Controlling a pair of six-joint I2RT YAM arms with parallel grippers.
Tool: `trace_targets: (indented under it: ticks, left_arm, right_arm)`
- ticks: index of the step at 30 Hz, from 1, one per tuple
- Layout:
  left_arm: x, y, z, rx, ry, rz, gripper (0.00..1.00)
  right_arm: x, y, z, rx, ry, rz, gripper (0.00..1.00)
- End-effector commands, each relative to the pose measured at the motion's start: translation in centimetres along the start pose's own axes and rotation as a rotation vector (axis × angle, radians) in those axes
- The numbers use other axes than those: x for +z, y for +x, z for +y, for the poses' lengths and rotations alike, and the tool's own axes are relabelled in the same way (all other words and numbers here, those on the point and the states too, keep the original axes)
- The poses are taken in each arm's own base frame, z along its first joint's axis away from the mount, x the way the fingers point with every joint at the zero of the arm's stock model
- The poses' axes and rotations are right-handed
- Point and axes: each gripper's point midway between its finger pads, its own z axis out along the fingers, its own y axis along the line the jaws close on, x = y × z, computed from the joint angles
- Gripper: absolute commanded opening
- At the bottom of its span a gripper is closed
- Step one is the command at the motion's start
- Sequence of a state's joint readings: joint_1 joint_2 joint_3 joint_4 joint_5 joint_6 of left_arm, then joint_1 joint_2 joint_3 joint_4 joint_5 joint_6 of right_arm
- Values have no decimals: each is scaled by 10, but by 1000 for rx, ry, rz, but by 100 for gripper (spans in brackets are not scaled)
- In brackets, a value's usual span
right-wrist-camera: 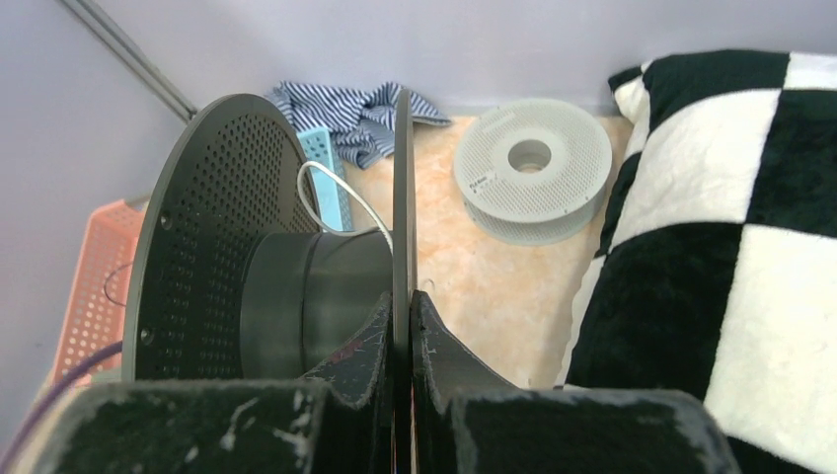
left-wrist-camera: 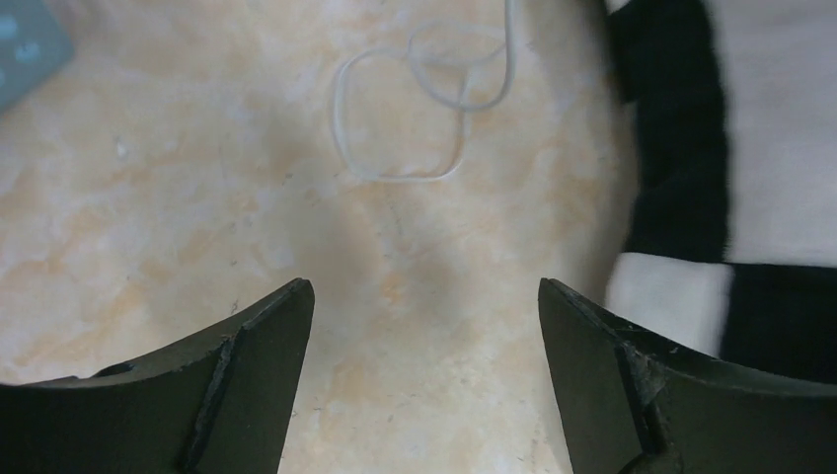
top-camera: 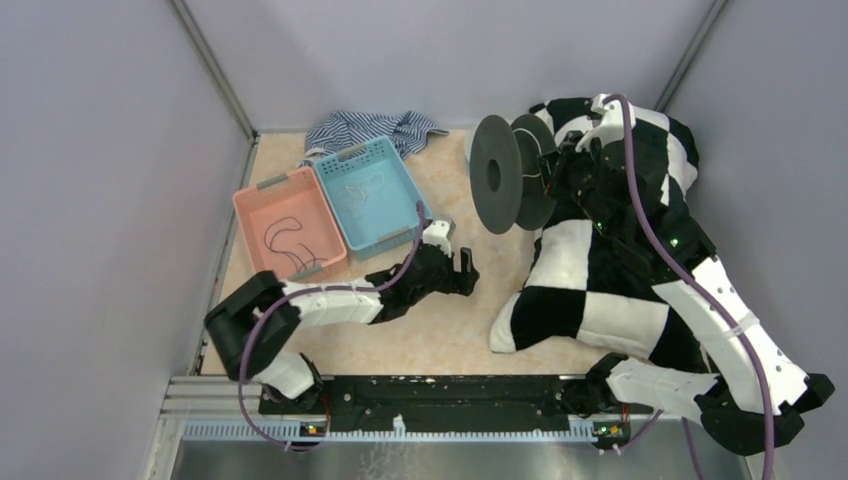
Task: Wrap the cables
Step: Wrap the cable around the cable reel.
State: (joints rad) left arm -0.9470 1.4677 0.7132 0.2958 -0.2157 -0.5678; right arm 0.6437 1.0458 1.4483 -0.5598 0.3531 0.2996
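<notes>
A thin white cable [left-wrist-camera: 400, 109] lies in loose loops on the tabletop, one strand running up out of the left wrist view. My left gripper [left-wrist-camera: 424, 296] hovers open just short of it, nothing between its fingers; from above it [top-camera: 455, 252] is at mid-table. My right gripper [right-wrist-camera: 402, 301] is shut on one flange of an upright black spool [right-wrist-camera: 212, 247], and a white cable strand [right-wrist-camera: 341, 197] arcs off the spool's hub. A black cable [top-camera: 283, 232] lies in the pink basket [top-camera: 250, 205]. Another white cable [top-camera: 362, 190] lies in the blue basket [top-camera: 400, 180].
A black-and-white checkered cushion [top-camera: 600, 285] fills the right side, close to my left gripper's right finger [left-wrist-camera: 691, 395]. A grey spool [right-wrist-camera: 533, 168] lies flat at the back. A striped cloth [top-camera: 370, 130] is bunched against the back wall behind the baskets.
</notes>
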Motion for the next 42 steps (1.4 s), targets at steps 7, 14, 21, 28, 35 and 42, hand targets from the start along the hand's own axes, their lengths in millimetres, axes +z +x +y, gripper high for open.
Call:
trace_targets:
  ticks: [7, 14, 21, 28, 35, 42]
  left_arm:
    - [41, 3, 32, -116, -261, -47, 77]
    - [68, -6, 35, -55, -331, -101, 72]
    - [88, -8, 37, 2, -387, -86, 64]
    - [91, 5, 52, 34, -424, -90, 63]
    - [105, 16, 56, 53, -436, -75, 57]
    - [92, -9, 34, 10, -333, -136, 0]
  right_arm:
    - [-9, -31, 1, 69, -6, -100, 0]
    - [-11, -29, 1, 69, -8, -98, 0]
    - [-16, -33, -3, 62, 1, -107, 0]
    - [-22, -35, -5, 62, 2, -113, 0]
    - [-25, -33, -7, 70, 5, -113, 0]
    - [-20, -20, -11, 61, 28, -85, 0]
